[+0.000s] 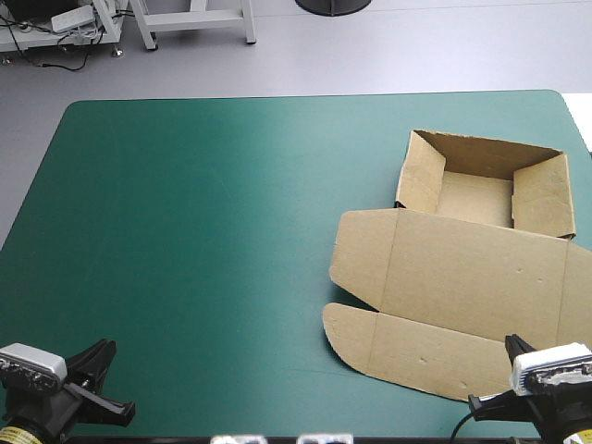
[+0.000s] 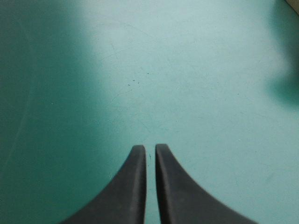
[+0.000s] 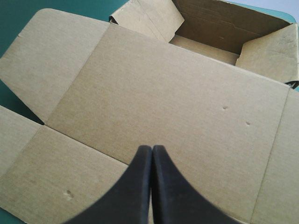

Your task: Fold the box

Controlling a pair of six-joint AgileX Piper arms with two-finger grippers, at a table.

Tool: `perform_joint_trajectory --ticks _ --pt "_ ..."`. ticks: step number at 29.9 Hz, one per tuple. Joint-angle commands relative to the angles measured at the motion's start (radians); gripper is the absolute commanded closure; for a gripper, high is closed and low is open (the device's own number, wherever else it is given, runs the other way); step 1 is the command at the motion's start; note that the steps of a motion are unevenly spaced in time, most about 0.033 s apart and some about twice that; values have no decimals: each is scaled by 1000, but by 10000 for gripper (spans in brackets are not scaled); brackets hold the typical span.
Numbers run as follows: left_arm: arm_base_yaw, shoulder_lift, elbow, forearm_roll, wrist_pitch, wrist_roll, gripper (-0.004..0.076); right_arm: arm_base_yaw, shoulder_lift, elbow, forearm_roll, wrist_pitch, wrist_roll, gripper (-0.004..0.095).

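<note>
Brown box (image 1: 472, 277) lies at the right of the teal-green cover (image 1: 203, 231), tray walls up at the far side, lid flat nearward. The right gripper (image 3: 152, 148) over the lid and the left gripper (image 2: 150, 148) over bare cover at near left hang empty, fingers together, seemingly parked clear.

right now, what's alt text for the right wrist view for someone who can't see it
A brown box lies as an open tray with its lid flat, filling most of the view on the teal-green cover. The right gripper, its black fingers shut on nothing, points over the lid's near panels.
</note>
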Motion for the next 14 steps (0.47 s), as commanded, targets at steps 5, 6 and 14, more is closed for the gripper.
perform_joint_trajectory --ticks 5,6,14 --pt "-7 15 -23 -11 -85 59 679 4 11 42 7 -121 -16 932" --pt "-7 15 -23 -11 -87 59 679 4 7 56 7 -141 -16 932" --pt "-7 15 17 -11 -123 57 679 4 -3 113 19 -211 -11 932"
